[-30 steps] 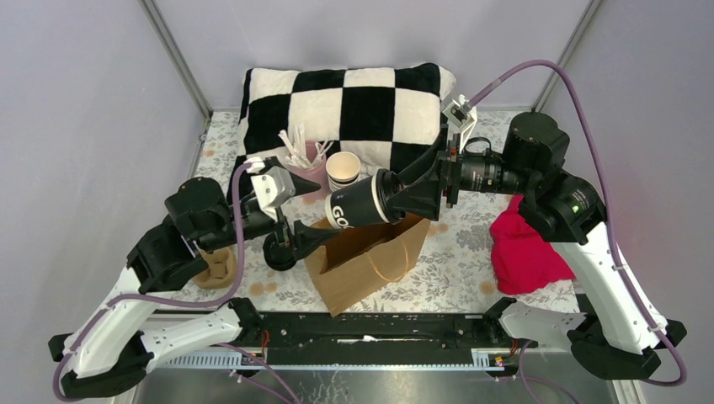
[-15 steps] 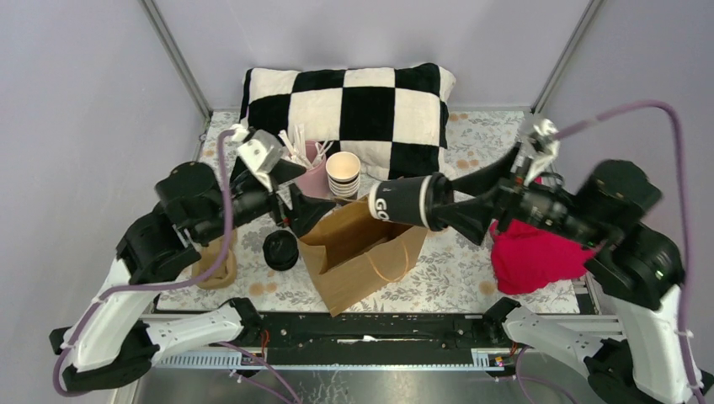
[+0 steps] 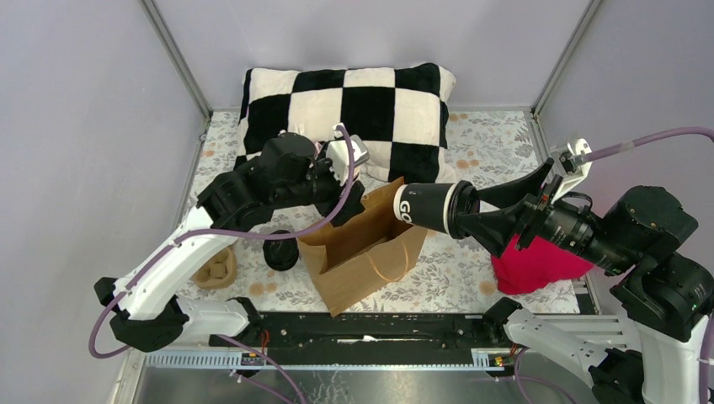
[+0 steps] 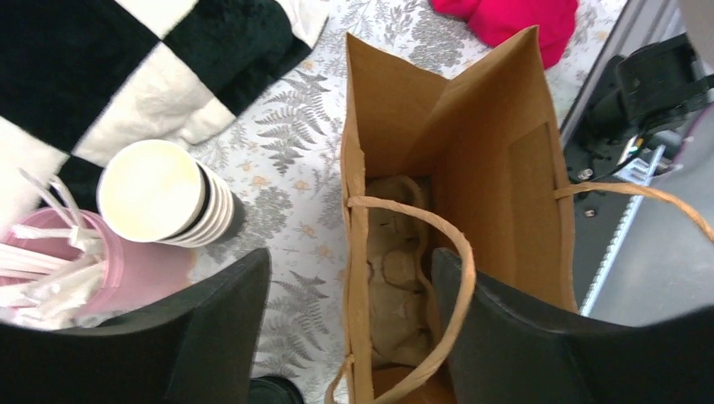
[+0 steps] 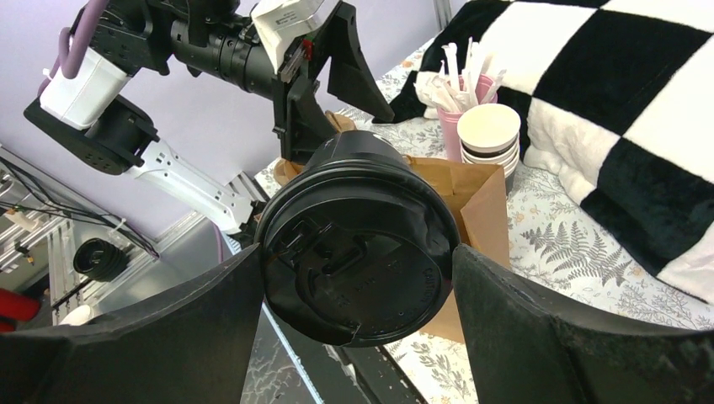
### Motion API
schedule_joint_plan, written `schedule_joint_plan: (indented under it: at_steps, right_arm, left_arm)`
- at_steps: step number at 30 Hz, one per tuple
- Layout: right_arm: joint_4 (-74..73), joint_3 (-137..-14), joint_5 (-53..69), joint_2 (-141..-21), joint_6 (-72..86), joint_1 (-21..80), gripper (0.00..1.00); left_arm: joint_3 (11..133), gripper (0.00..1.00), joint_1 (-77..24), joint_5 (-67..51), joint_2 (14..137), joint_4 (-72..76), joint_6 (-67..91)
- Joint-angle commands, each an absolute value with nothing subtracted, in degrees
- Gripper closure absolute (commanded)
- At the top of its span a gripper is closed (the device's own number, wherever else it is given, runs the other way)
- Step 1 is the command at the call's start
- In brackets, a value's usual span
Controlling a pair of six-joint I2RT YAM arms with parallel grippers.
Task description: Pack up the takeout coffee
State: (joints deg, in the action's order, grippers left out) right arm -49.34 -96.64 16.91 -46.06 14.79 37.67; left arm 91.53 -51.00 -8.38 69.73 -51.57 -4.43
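Right gripper [image 3: 466, 215]: fingers closed on the lid end of the takeout coffee [image 3: 425, 206], one on each side of the round black lid; I see the cup carried on its side in the air, base pointing toward the left arm, white lettering turned up to the overhead camera; it hangs over the right corner of the paper bag [image 3: 362, 252], well above the bag's top edge and not inside it.

Left gripper [image 4: 349, 337]: fingers spread, nothing gripped; its camera looks straight down into the open bag; one wall of the bag and a handle loop [image 4: 446, 244] lie between the fingers; I cannot tell whether either finger touches the paper.

Bag contents: brown pulp cup carrier [image 4: 396, 286] on the bottom.

Other items on the floral table cover [image 3: 471, 261]: stack of lidless cups [image 4: 160, 194] with cream insides, upright, just beside the bag; pink tub [image 4: 126, 269] of white wrapped sticks, touching that stack; stack of black lids standing left of the bag; checkered pillow [image 3: 354, 101] along the far edge; red cloth [image 3: 530, 257] bunched at the right, partly under the right arm.
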Motion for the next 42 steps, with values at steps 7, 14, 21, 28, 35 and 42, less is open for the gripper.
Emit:
schedule_joint_plan:
  at_steps: [7,14,21,28,35,42]
  right_arm:
    - [-50.06,-96.20,12.92,-45.83,13.77,38.06,0.16]
    - [-50.54,-95.98,3.05,-43.61,13.92,38.06,0.16]
    - [-51.45,-97.41,-5.41,-42.45,15.51,38.10,0.16]
    - [-51.38,-97.27,-5.91,-43.23,17.22,38.08,0.16]
    - [-51.88,-95.66,-4.65,-43.85,18.16,38.06,0.16]
    - [-53.78,-93.11,-4.62,-43.15,18.75,38.06,0.17]
  left_arm:
    - [91.82,0.81,-50.87,-5.18,70.71,-39.75,2.14]
    - [93.69,1.00,-50.90,2.49,72.13,-25.51,11.33]
    - [93.04,1.00,-50.92,9.56,74.30,-12.56,19.40]
    - [83.46,1.00,-50.97,9.76,73.75,4.25,26.81]
    - [78.47,1.00,-51.20,6.60,74.89,11.00,32.18]
    - [68.00,1.00,-51.95,2.12,71.68,20.47,35.47]
